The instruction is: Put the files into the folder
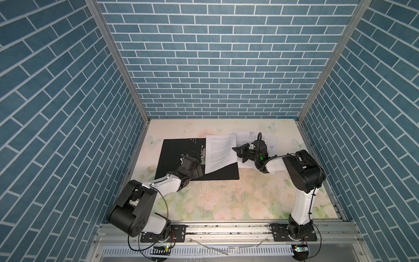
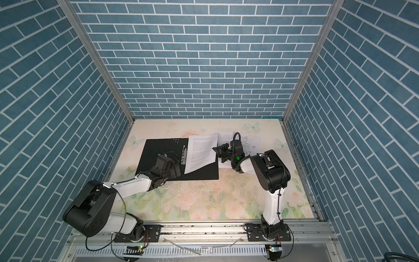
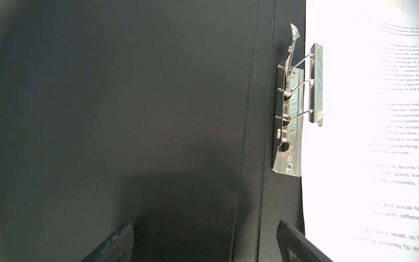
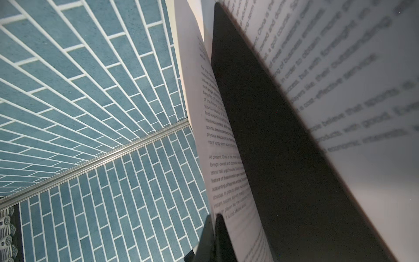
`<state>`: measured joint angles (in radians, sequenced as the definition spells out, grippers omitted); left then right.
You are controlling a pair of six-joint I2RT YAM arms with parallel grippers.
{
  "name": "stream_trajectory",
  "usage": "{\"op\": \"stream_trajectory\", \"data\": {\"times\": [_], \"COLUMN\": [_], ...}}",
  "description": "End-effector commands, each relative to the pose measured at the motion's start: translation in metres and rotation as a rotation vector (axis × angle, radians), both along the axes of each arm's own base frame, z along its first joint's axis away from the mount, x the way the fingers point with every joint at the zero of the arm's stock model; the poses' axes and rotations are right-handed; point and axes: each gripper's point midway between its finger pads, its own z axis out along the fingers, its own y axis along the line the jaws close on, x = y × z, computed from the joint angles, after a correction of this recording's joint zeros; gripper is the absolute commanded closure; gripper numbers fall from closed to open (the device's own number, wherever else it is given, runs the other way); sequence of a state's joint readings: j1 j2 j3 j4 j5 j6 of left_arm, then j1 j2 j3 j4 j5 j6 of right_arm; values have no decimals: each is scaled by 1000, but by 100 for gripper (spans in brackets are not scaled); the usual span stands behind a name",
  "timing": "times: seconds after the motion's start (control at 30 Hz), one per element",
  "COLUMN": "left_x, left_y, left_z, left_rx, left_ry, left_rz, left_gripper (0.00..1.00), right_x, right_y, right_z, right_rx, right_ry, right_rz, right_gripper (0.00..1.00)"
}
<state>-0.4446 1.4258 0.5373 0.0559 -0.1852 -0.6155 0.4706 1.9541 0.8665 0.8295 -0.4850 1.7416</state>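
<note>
Top views overhead, sharing table [image 1: 226, 204] [image 2: 204, 199], left wrist near folder [image 3: 136, 113]

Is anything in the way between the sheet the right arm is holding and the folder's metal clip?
Nothing visible. The sheet lies on the open folder, and the clip stands open with its bar over the sheet's edge.

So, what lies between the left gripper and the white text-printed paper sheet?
A silver metal spring clip, fixed on the open black folder; both top views show it.
</note>
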Motion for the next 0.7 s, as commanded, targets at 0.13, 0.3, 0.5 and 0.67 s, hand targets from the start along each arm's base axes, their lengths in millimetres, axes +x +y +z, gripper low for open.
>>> {"op": "stream_trajectory", "data": {"times": [0.13,0.3,0.5,0.67], "left_x": [-1,-3,-6,-7], "left_y": [3,4,6,6], "left_z": [2,3,3,3], "left_rx": [-12,-13,-13,-19], "left_ry": [-13,-19,-22,-25], "left_rz": [13,14,18,17], "left_gripper": [1,1,1,1], "right_x": [-3,-8,-9,-7], "right_y": [4,6,4,12], "right_z": [11,7,16,35], "right_rx": [63,61,90,97], "right_ry": [-3,3,-4,-36], "right_rz": [-23,-19,-39,-12], "right_gripper": [100,100,100,100]}}
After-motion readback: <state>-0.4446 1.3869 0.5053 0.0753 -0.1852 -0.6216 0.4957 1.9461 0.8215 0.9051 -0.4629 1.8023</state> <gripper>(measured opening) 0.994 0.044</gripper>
